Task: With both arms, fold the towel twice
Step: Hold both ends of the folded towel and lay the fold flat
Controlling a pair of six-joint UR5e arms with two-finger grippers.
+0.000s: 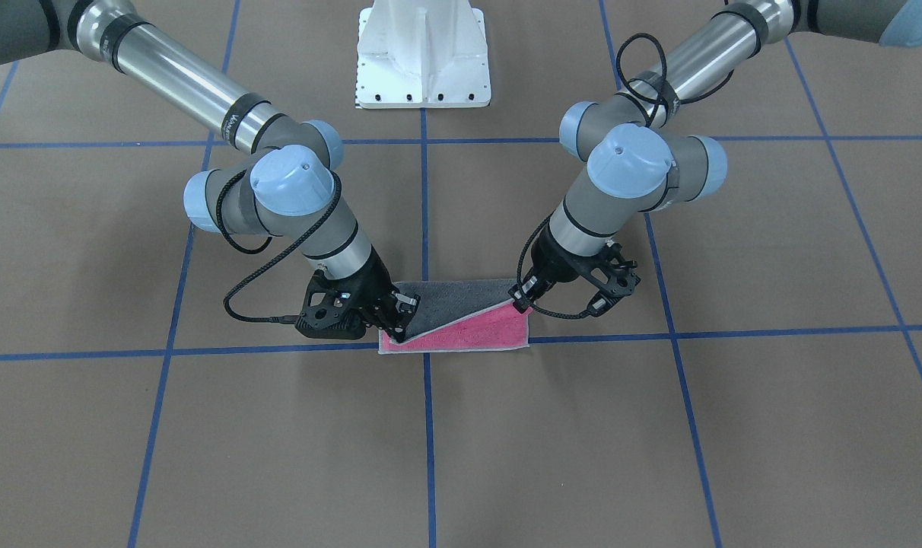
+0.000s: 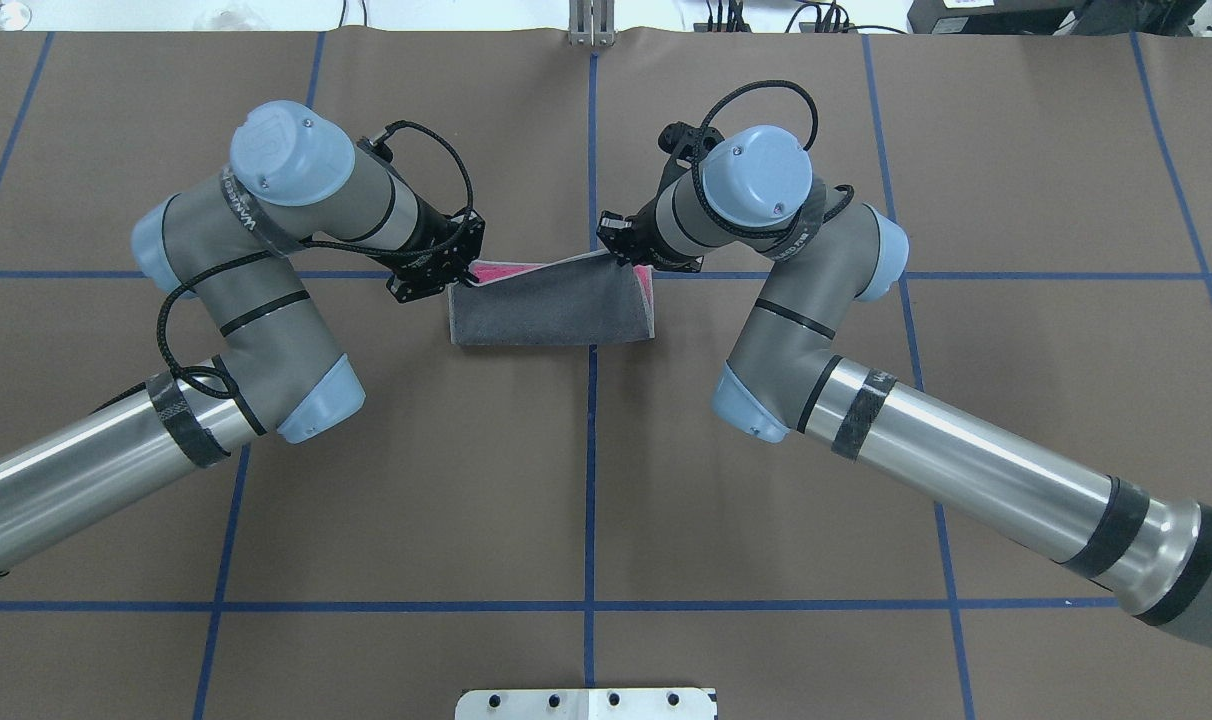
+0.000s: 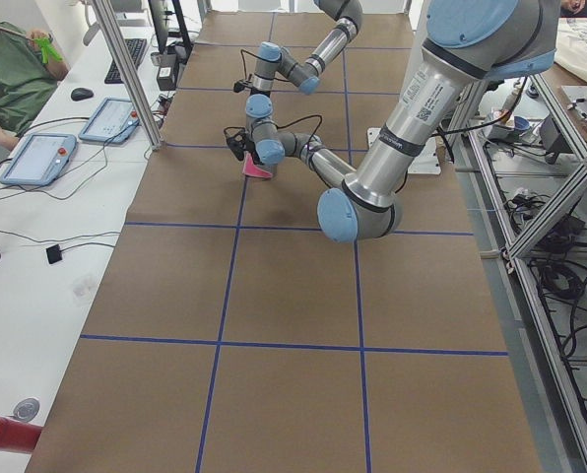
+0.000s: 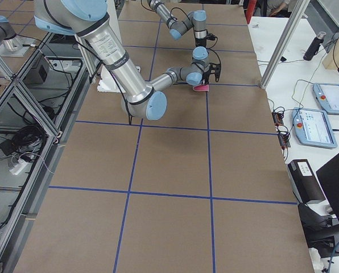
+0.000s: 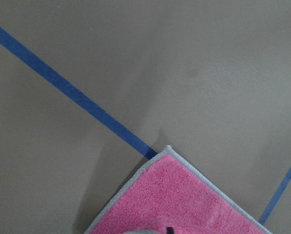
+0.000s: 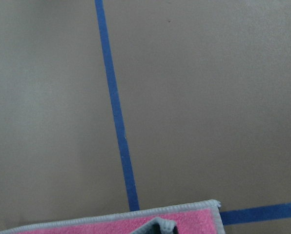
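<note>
Towel [image 1: 476, 335] lay on the tabletop [image 1: 659, 457] along the blue tape line [image 1: 278, 350], mid first fold. Left pincer [image 1: 520, 301] and right pincer [image 1: 397, 327] each gripped a raised corner. The next move, seemingly, was to lay both onto the pink edge.

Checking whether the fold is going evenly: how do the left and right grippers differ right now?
The right gripper has its towel corner nearly at the far edge; the left gripper holds its corner about midway. So pink shows widely beside the left gripper, hardly beside the right. Both are shut on corners of the grey flap.
</note>
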